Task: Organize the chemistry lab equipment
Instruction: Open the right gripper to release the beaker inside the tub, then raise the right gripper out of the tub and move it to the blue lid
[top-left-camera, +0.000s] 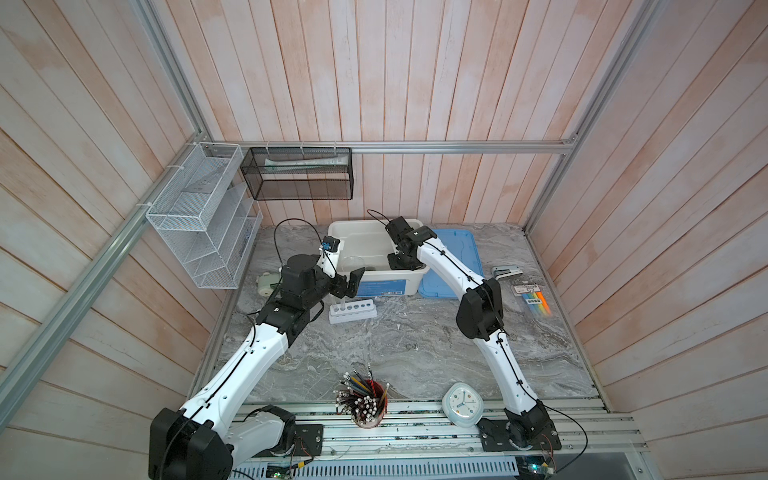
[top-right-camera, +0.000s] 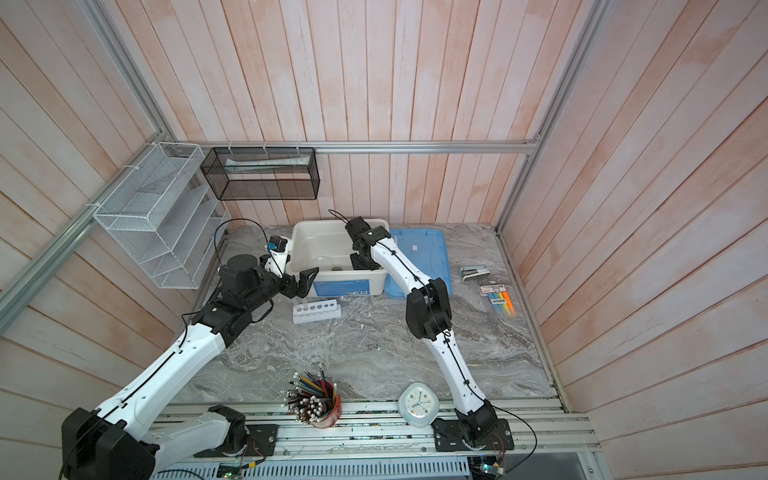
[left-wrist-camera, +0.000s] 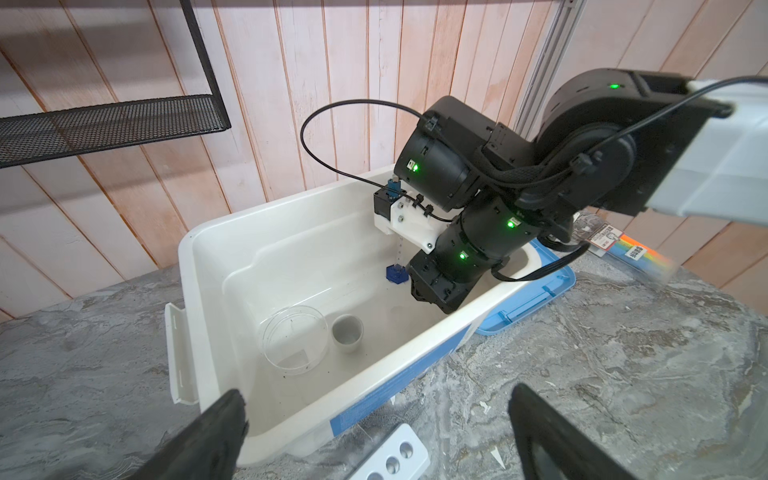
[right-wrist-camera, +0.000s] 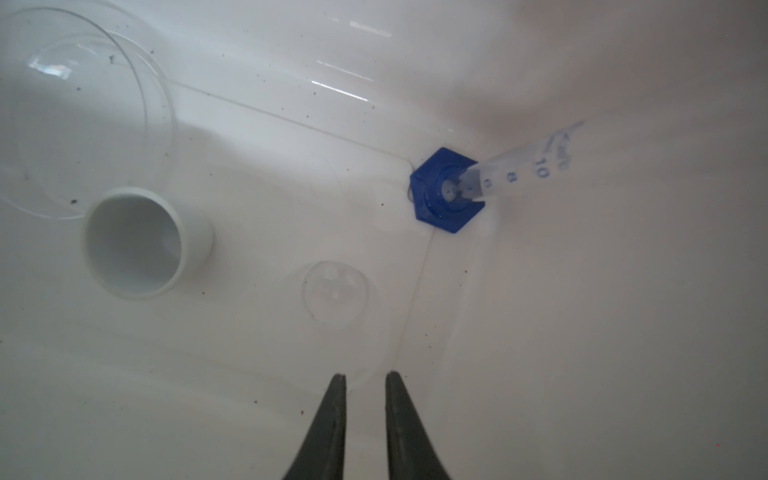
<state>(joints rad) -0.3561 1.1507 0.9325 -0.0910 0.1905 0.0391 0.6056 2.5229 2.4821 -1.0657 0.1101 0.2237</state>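
Steeply angled, right pincer (right-wrist-camera: 365, 375) hangs inside bin (left-wrist-camera: 307, 224).

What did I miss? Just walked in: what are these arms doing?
The right gripper is inside the white plastic tub, jaws slightly apart and empty, near a small clear round piece on its floor. A flat clear round dish, small white cup and blue-based graduated tube sit there too. The left gripper hangs wide open outside, by the white six-hole rack.

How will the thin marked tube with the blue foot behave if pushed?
Tall and thin over a small foot, the tube probably tips easily. It looks like clear plastic, so likely light. The foot's flat sides should hinder rolling.
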